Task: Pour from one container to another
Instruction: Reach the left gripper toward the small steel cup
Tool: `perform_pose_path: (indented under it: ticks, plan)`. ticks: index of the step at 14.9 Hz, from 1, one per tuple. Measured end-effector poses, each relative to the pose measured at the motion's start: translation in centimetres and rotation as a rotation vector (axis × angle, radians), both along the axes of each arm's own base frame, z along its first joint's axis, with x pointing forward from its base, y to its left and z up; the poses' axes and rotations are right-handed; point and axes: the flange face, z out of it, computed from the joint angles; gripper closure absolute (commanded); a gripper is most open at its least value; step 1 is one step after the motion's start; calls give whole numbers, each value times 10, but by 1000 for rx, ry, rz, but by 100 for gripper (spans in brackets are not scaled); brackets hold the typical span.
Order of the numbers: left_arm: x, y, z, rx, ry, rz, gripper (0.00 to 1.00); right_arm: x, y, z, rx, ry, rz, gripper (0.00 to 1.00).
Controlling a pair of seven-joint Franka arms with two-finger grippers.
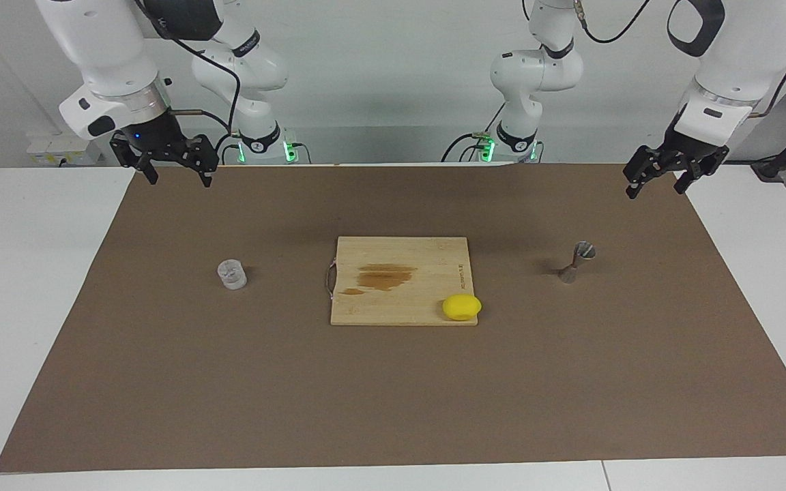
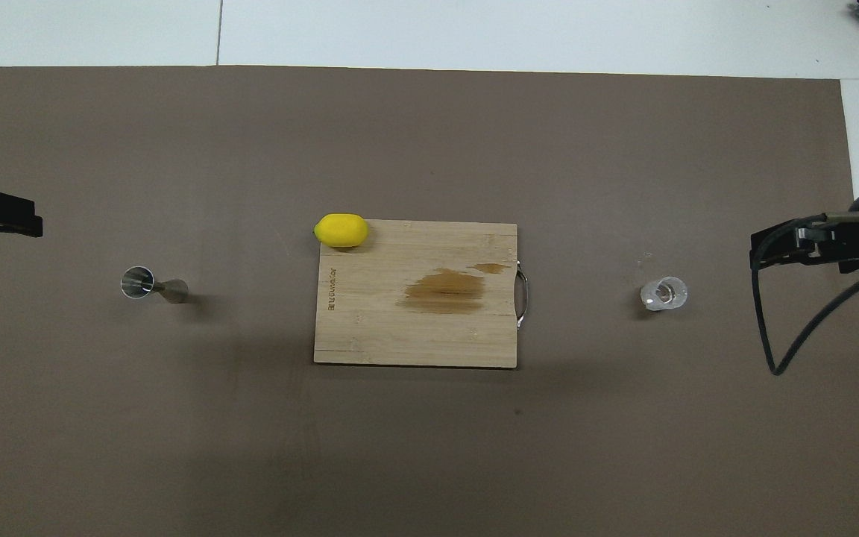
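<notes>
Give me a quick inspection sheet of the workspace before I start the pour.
Surface: brown mat over a white table.
Job's things: glass cup upright toward the right arm's end; metal jigger upright toward the left arm's end.
Clutter: stained cutting board between them, lemon on its corner.
Grippers: right gripper and left gripper open, raised, holding nothing.
Cables: black cable hanging off the right arm.
Surroundings: white wall, green lights at the arm bases.

Glass cup (image 2: 664,293) stands upright toward the right arm's end of the table. Jigger (image 2: 148,284) stands toward the left arm's end. Between them, a lemon (image 2: 341,230) rests on the cutting board (image 2: 414,328), at its far corner.
</notes>
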Motion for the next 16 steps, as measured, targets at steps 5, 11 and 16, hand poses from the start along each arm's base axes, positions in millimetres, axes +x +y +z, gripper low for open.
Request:
perform_pose_path:
  ticks: [5, 11, 16]
  plan:
    - [13, -20, -60, -12, -72, 10, 0, 0, 0, 0, 0, 0, 0, 0]
    - [21, -50, -150, -25, -198, -36, 0, 0, 0, 0, 0, 0, 0, 0]
    - [21, -86, -160, -33, -208, -90, 0, 0, 0, 0, 0, 0, 0, 0]
